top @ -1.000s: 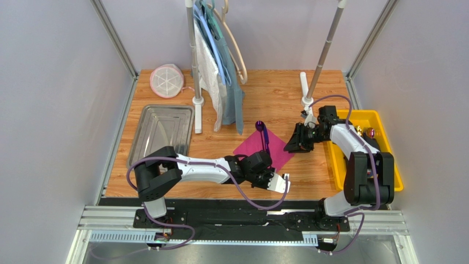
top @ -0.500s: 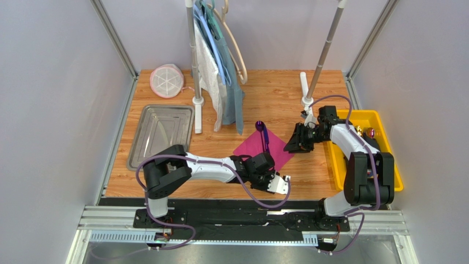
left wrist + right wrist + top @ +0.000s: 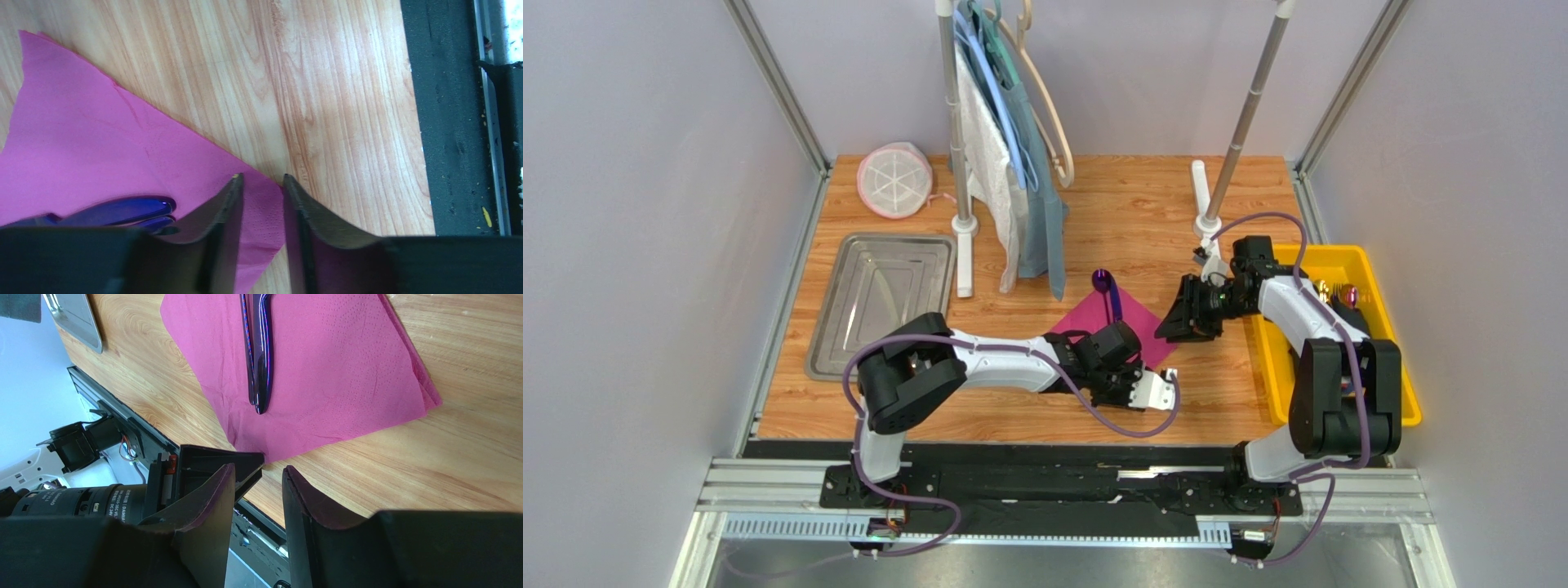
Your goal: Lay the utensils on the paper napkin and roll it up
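The magenta paper napkin (image 3: 1146, 328) lies as a diamond on the wooden table. Dark-purple utensils (image 3: 1109, 300) lie side by side on it, with the spoon bowl past its far corner. In the left wrist view their handle ends (image 3: 123, 210) rest on the napkin (image 3: 92, 141). My left gripper (image 3: 263, 180) is open, its fingers straddling the napkin's near corner. My right gripper (image 3: 258, 471) is open and empty, just off the napkin's (image 3: 331, 367) right edge, looking along the utensils (image 3: 258, 355). From above, the left gripper (image 3: 1130, 374) covers the napkin's near part, with the right gripper (image 3: 1192, 321) beside it.
A yellow bin (image 3: 1396, 368) with more cutlery (image 3: 1347, 294) stands at the right edge. A metal tray (image 3: 879, 294) sits at the left, and a round pink-and-white lid (image 3: 895, 179) at the back left. Two stand poles, one hung with clothes (image 3: 1014, 147), rise behind the napkin.
My left gripper has opened and lowered at the napkin's near corner. The right arm has barely moved.
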